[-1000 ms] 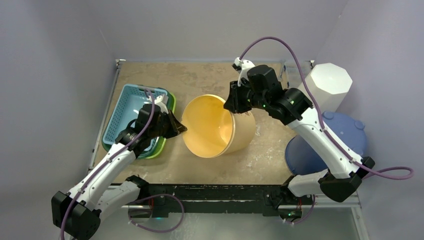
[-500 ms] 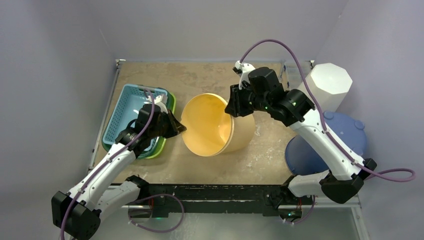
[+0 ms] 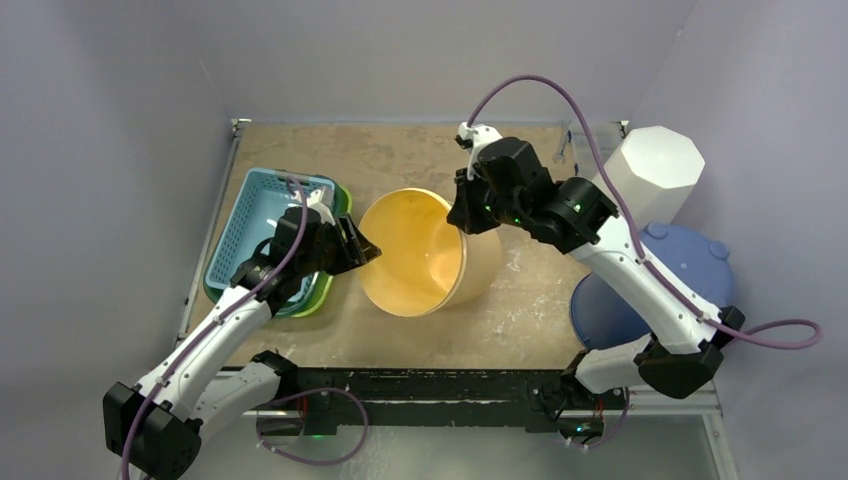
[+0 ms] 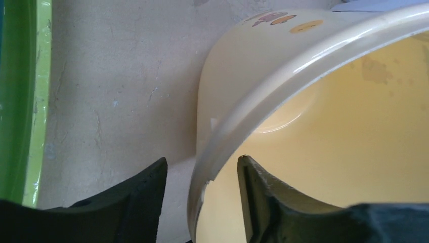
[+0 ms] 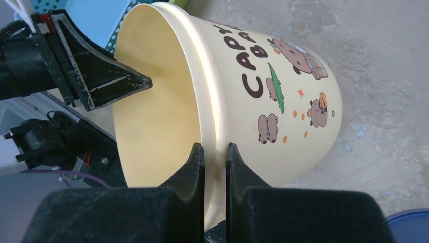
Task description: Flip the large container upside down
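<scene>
Pinches the far rim of the cream cartoon-printed bucket [image 3: 425, 255] with the right gripper [image 5: 215, 151], fingers clamped on it. Straddles the near-left rim with the left gripper [image 4: 202, 161], fingers parted. Has the bucket tilted, its mouth still mostly up, beside the blue basket [image 3: 250, 225].
</scene>
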Robot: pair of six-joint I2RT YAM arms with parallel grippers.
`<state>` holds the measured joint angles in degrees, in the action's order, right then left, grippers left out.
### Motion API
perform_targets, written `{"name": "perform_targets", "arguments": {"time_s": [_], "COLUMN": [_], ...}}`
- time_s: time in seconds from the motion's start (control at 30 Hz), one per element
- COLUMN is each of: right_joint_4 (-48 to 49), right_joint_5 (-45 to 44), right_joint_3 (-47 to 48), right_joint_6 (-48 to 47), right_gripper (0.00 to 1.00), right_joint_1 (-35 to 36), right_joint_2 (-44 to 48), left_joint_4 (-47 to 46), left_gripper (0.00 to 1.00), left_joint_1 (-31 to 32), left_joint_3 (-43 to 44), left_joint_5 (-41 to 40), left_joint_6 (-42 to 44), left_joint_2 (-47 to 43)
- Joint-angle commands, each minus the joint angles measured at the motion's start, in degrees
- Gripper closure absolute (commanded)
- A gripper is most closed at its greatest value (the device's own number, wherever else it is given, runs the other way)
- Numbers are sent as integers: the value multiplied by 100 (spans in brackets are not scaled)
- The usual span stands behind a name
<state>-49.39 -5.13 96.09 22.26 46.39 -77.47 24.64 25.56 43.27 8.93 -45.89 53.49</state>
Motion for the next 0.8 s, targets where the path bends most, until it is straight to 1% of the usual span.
{"name": "perform_targets", "arguments": {"time_s": [0.0, 0.1, 0.33, 0.37, 0.4, 0.5, 0.6, 0.67, 0.7, 0.77], "right_joint_4": [-537, -553, -699, -670, -656, -606, -529, -432, -378, -246], "right_joint_5": [-1212, -1604, -2769, -2842, -2886, -2928, -2724, -2489, -2356, -2121], "right_joint_3": [485, 515, 893, 962, 1021, 1125, 1065, 937, 849, 744], "right_joint_6": [77, 70, 27, -10, -28, -51, -90, -78, -40, -13], "right_gripper": [100, 100, 100, 100, 100, 100, 100, 100, 100, 100], "right_joint_1": [194, 249, 256, 254, 255, 256, 255, 252, 256, 256], "right_joint_2": [-342, -429, -593, -594, -598, -611, -607, -567, -541, -473], "left_joint_4": [-120, 110, 654, 682, 696, 743, 640, 452, 320, 60], "left_gripper": [41, 32, 20, 15, 14, 13, 13, 15, 17, 30], "left_joint_1": [-16, -16, -12, -16, -15, -13, -15, -16, -15, -17], "left_joint_3": [135, 281, 556, 565, 572, 592, 561, 512, 483, 427], "left_joint_5": [-118, -304, -815, -841, -864, -871, -714, -537, -421, -207], "left_joint_6": [-38, 25, 93, 103, 113, 129, 125, 71, 45, 16], "left_joint_2": [-54, -138, -364, -392, -414, -420, -389, -376, -362, -309]}}
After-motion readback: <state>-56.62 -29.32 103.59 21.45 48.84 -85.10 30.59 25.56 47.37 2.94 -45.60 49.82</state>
